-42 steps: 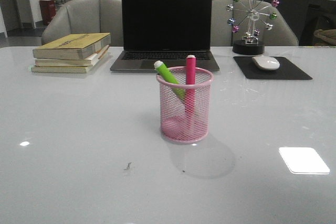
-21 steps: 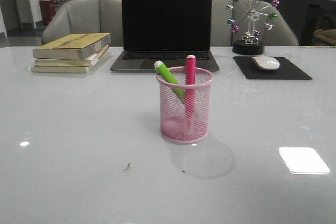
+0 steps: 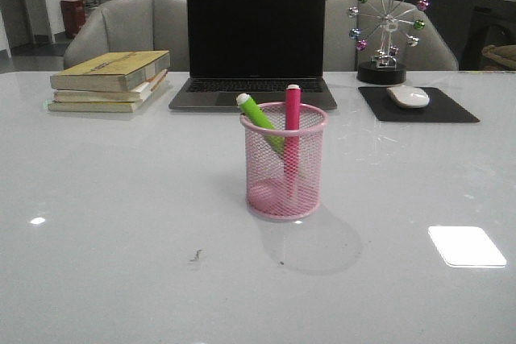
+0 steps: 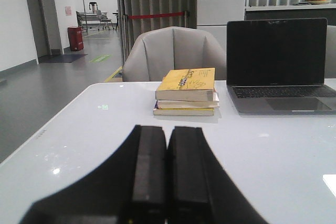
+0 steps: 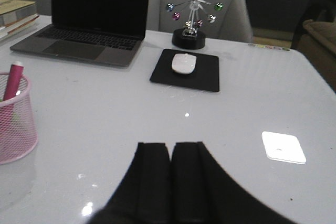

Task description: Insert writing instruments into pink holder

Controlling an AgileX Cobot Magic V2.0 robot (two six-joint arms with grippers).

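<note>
In the front view the pink mesh pen cup [image 3: 285, 163] stood upright in the middle of the white table [image 3: 121, 223], and both highlighters were already in it: the lime green highlighter [image 3: 261, 122] leaned toward the left side of the rim with its whitish cap poking out, and the pink highlighter [image 3: 292, 130] stood pretty much straight up beside it, cap above the rim too. Neither arm showed up in that view at all, so nothing was near the cup. Behind it sat a closed-screen-dark laptop [image 3: 255, 42], a stack of books [image 3: 111, 80] off to the left, and a mouse [image 3: 409, 96] on a black pad plus a little ferris wheel ornament [image 3: 387, 30] to the right. From the left wrist view, the left gripper [image 4: 167, 174] had its fingers pressed together with nothing between them, parked over bare table and facing the books. Right wrist view was the same deal: the right gripper [image 5: 170, 179] was clamped on itself, empty, with the cup just visible at the edge and well apart from it. My read was the insert step was done and the job basically finished; the next move, if any, only called for keeping both arms clear of the cup so it didn't tip
</note>
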